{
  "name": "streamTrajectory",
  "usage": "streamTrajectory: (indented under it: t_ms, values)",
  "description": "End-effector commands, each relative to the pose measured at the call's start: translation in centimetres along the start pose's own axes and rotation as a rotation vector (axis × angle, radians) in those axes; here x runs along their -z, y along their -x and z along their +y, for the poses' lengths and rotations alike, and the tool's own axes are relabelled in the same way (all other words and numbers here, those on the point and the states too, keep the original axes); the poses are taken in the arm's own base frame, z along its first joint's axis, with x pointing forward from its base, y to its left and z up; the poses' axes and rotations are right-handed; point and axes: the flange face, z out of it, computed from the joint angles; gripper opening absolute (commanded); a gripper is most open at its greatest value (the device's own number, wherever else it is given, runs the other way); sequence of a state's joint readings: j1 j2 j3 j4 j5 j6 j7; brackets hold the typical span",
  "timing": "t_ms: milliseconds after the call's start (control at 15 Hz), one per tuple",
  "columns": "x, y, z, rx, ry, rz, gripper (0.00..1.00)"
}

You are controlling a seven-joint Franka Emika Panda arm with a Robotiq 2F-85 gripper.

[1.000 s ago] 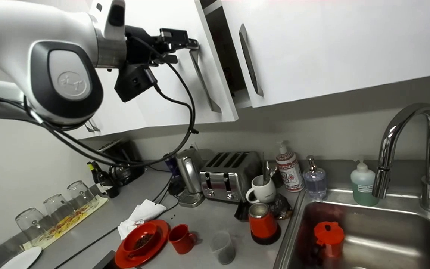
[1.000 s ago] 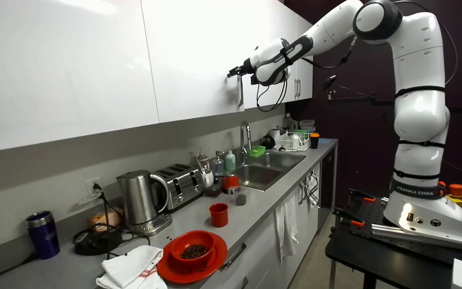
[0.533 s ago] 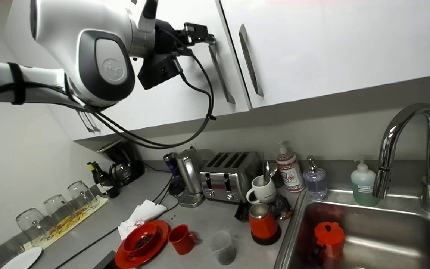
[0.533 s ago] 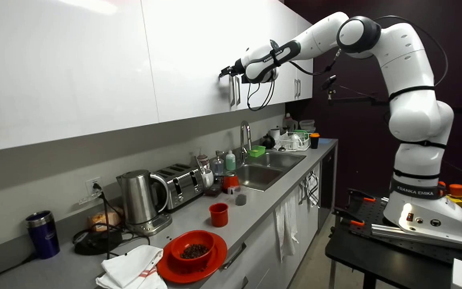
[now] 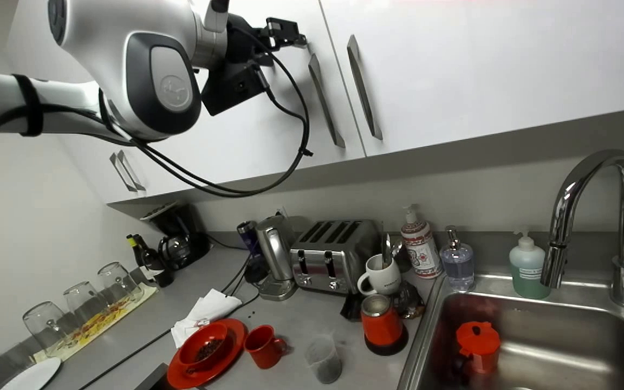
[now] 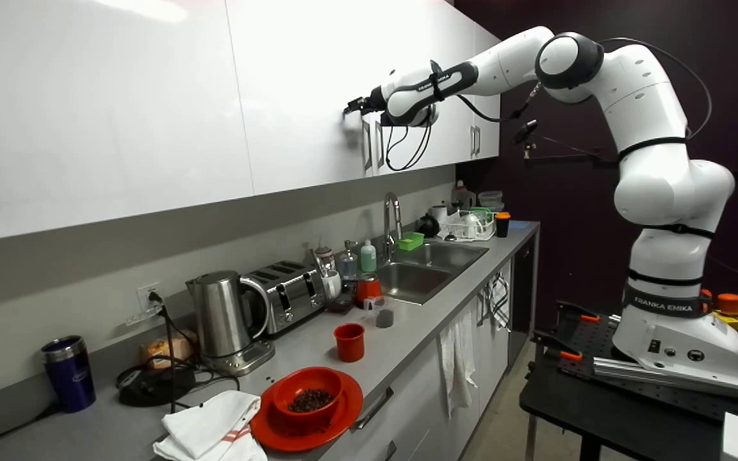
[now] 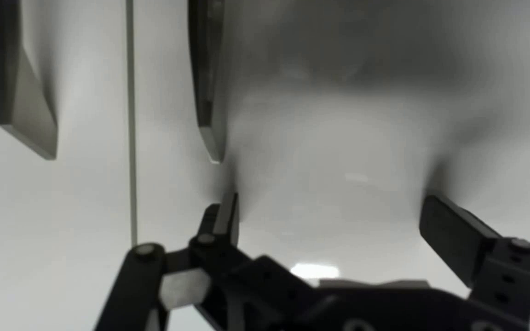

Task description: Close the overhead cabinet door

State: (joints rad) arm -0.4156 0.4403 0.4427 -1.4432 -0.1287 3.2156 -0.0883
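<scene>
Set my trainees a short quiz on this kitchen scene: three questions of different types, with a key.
1. Compared with the white door above the sink, the overhead cabinet door is: A) swung wide open; B) about half open; C) flush or nearly so.
2. True or false: in the wrist view, the gripper is closed tight.
3. Fill in the blank: the red bowl rests on a red ____.

Key: 1. C; 2. False, its jaws stand apart; 3. plate.
</scene>
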Motion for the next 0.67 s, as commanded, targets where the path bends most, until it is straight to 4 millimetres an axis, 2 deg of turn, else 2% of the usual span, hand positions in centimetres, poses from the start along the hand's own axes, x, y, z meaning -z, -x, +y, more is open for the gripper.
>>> streamTrajectory:
  t_ms: [0,133,600]
  values:
    - [-0.43,-1.10,0.16,-0.004,-0.027,0.019,1.00]
    - [0.06,-0.45,-0.13,-0.006,-0.017,0.012,1.00]
    - [0.10,-0.57,-0.12,-0.011,-0.024,0.015,1.00]
